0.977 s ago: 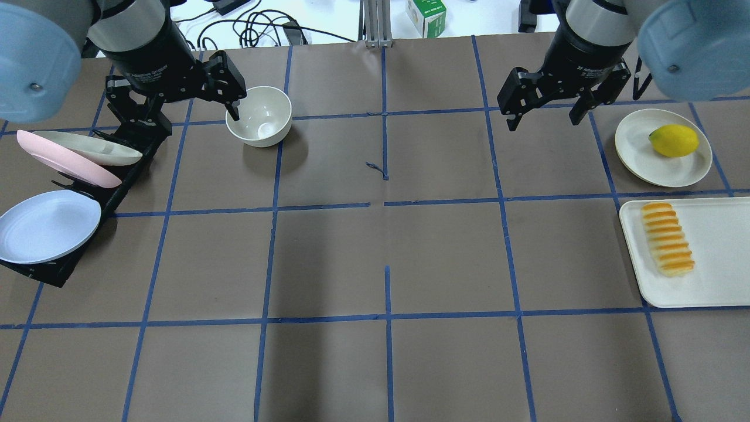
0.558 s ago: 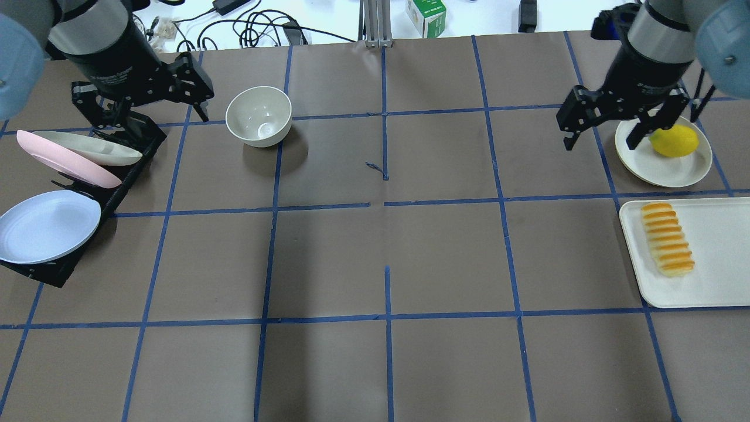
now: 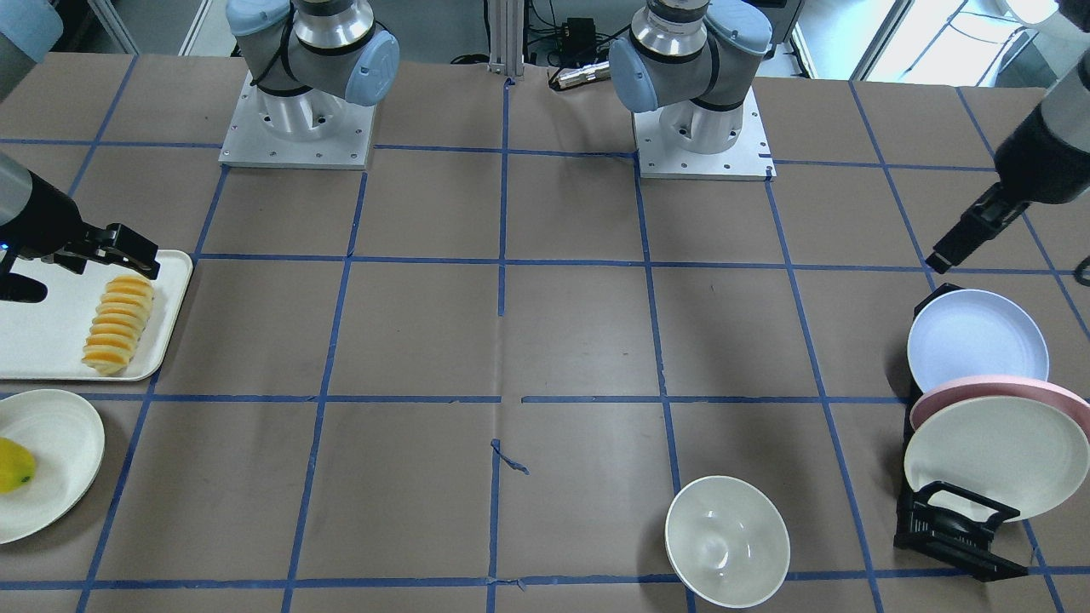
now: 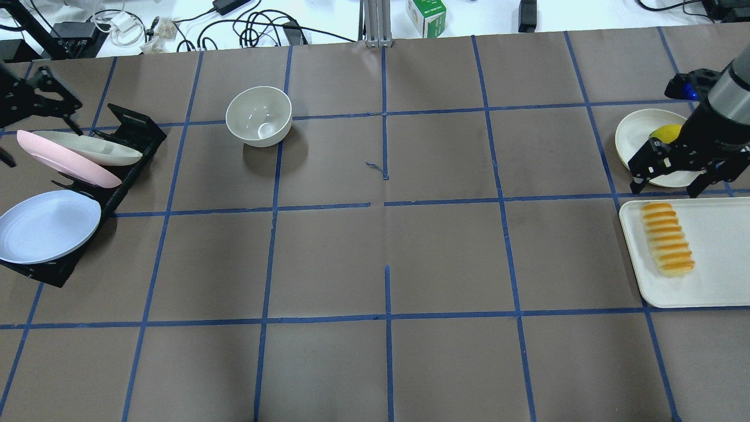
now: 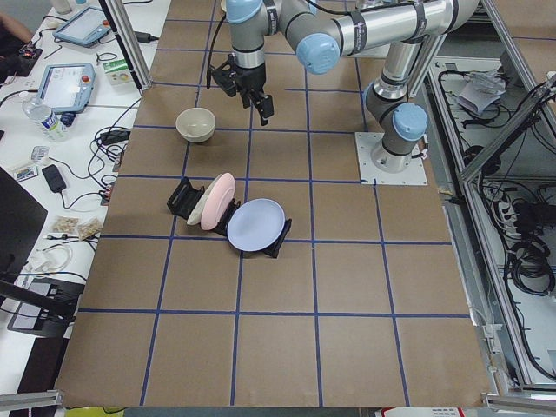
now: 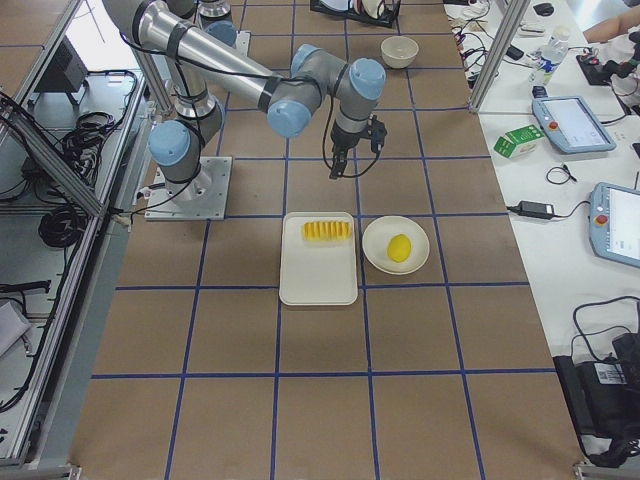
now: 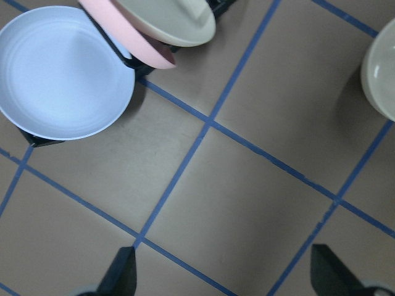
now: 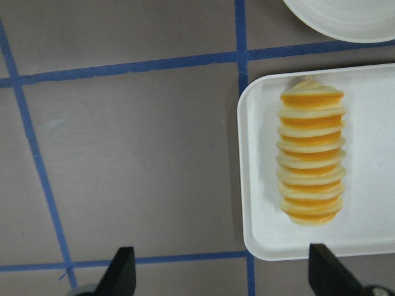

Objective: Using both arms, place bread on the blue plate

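The bread (image 4: 668, 238) lies lengthwise on the left part of a white tray (image 4: 718, 275) at the right edge; it also shows in the right wrist view (image 8: 311, 156) and the front view (image 3: 119, 323). The blue plate (image 4: 47, 225) leans in the nearest slot of a black rack (image 4: 126, 170) at the left; it also shows in the left wrist view (image 7: 65, 71). My right gripper (image 4: 665, 189) is open and empty, above the tray's far edge, just beyond the bread. My left gripper (image 7: 225, 277) is open and empty, high beside the rack.
A pink plate (image 4: 64, 164) and a cream plate (image 4: 94, 149) stand in the rack behind the blue plate. A white bowl (image 4: 259, 115) sits at the back left of centre. A yellow fruit (image 4: 662, 132) on a cream plate (image 4: 630, 138) lies beyond the tray, partly hidden by my right gripper.
The left gripper has swung left, away from the bowl, to above the rack. The right gripper has moved right and nearer, past the fruit plate to the tray's far edge.
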`<state>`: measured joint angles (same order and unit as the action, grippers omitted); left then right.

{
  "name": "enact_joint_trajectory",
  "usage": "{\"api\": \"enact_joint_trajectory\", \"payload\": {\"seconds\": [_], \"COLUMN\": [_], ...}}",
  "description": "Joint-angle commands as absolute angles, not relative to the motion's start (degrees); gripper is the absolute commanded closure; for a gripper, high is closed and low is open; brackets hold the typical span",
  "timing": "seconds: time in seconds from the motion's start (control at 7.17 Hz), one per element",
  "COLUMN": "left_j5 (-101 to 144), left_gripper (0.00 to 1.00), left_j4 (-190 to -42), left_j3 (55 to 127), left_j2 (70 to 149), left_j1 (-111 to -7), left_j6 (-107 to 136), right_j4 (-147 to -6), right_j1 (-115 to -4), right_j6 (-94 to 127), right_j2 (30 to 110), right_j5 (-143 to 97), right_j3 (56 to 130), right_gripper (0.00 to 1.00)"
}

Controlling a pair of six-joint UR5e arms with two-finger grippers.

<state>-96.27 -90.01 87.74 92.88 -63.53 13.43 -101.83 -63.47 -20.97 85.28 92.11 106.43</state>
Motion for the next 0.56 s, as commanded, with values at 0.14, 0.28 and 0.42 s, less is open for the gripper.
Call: {"api": "enact_joint_trajectory", "payload": {"seconds": [0.14, 0.28, 0.42], "left_j5": [-98.70, -98.70, -98.79], "left_gripper": [0.00, 0.00, 0.00], "left_j4": [-82.42, -75.74, -66.19], "left_j3": [89.98, 92.78, 95.94], "left_j2": [98.59, 101.14, 103.77], "left_j1": [-50.48, -49.06, -47.65], "left_j6": [13.72, 13.28, 13.10], "right_j4": [-130.45, -131.04, -131.04], "right_j1": [-60.73, -59.78, -56.20], "right_j6": [-34.08, -36.45, -38.30], "right_j2": [83.51, 82.80, 81.49], "right_j5": [95.71, 95.71, 94.84], "right_j3": [121.17, 122.07, 122.08], "right_gripper": [0.00, 0.00, 0.00]}}
